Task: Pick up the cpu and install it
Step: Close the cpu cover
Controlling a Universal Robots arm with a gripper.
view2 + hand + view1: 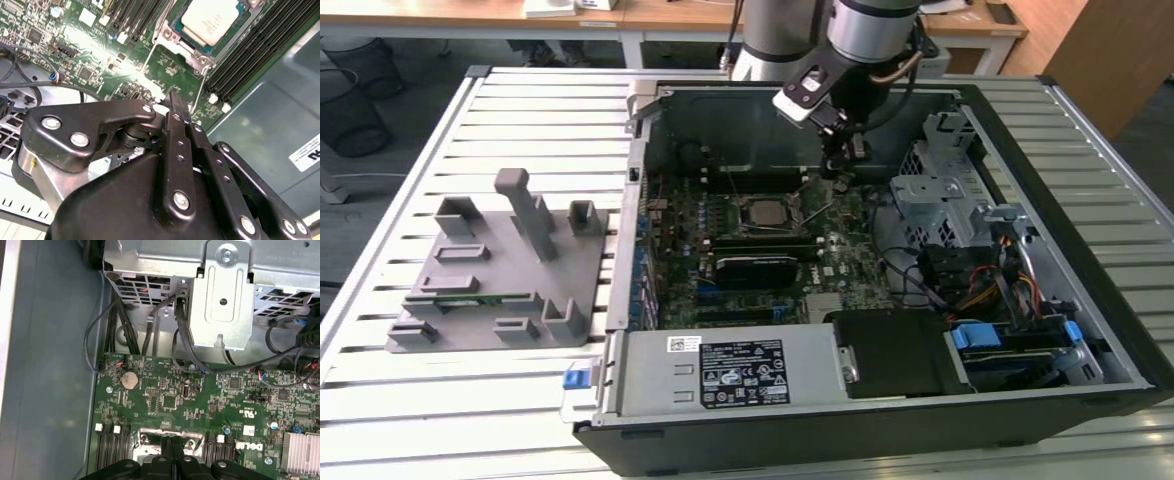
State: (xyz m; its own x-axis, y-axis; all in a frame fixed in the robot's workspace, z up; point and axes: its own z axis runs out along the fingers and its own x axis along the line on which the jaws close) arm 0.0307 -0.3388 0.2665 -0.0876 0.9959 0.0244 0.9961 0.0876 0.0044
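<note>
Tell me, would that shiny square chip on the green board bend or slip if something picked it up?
The small flat square silver-grey chip looks like solid metal on top, so probably stiff, not bendy. Its smooth shiny top may be slippery. It is thin and flat, so it likely won't roll.

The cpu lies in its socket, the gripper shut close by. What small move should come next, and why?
Probably press the gripper down on the lever rod to latch the socket: the cpu is seated, the shut gripper holds nothing, and its tips hang beside that rod.
</note>
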